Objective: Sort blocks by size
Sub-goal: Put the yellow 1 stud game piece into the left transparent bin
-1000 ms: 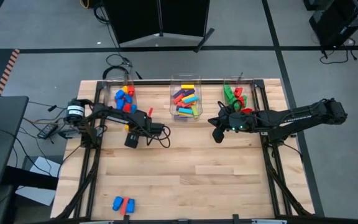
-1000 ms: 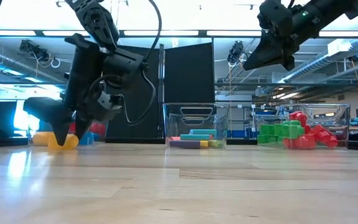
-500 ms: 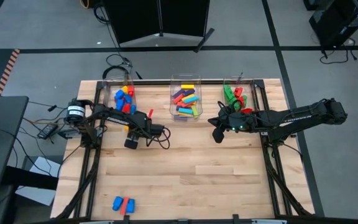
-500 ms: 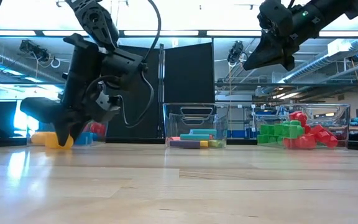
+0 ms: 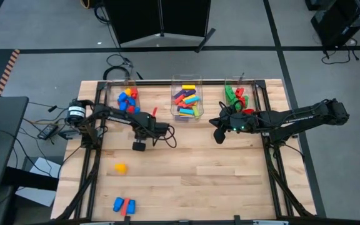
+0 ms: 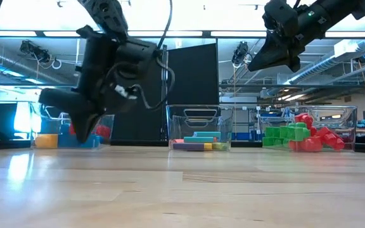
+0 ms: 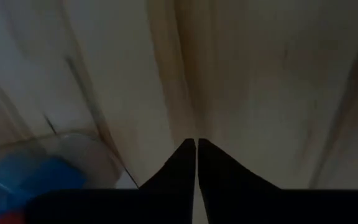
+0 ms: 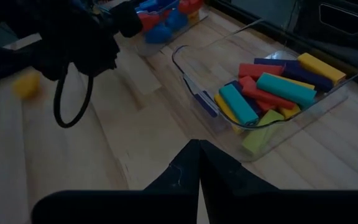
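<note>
Now, left gripper (image 5: 139,147) fingers pressed together on nothing, at nine o'clock of centre, yellow block (image 5: 121,167) loose on the table (image 5: 230,187) toward seven, right gripper (image 5: 219,137) also closed and empty near three, blue and red blocks (image 5: 124,204) at seven.

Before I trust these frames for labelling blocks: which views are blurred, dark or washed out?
Left wrist view: dim and smeared, table grain streaked, a blue block only a soft blob. Low view: left gripper motion-blurred, ceiling lights glaring, backlit arms nearly silhouettes. Right wrist view: the middle bin is sharp, the yellow block farther off soft. High view: evenly lit, blocks small.
</note>
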Tool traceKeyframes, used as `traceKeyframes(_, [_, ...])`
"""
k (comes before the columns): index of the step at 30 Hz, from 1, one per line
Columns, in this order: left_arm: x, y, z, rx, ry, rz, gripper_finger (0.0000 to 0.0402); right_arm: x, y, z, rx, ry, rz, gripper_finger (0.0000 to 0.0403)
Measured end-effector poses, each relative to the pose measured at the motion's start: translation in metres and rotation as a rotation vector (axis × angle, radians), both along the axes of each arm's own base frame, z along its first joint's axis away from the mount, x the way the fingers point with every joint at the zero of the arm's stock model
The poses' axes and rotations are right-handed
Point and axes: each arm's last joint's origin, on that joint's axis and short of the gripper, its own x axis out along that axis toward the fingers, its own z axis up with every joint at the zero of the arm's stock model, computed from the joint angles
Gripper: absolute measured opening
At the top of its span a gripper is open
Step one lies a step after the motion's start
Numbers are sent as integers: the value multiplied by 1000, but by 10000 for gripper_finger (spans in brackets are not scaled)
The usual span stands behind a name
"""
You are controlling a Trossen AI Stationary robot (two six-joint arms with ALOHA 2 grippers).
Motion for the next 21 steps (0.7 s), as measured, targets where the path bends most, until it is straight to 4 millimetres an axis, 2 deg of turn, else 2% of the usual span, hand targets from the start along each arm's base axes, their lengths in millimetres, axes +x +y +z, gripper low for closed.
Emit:
traceKeyframes(5, [12, 0, 12, -13, -73, 69, 21, 0, 0, 0, -1, 0, 1, 21])
traceKeyframes(9, [21, 0, 20, -62, -143, 84, 40, 0, 0, 0, -4, 0, 3, 21])
traceKeyframes(16, [39, -2, 24, -137, -316, 110, 125, 0, 0, 0, -8, 2, 6, 21])
traceKeyframes(21, [47, -5, 30, -260, -394, 354, 192, 0, 2, 0, 22, 2, 40, 21])
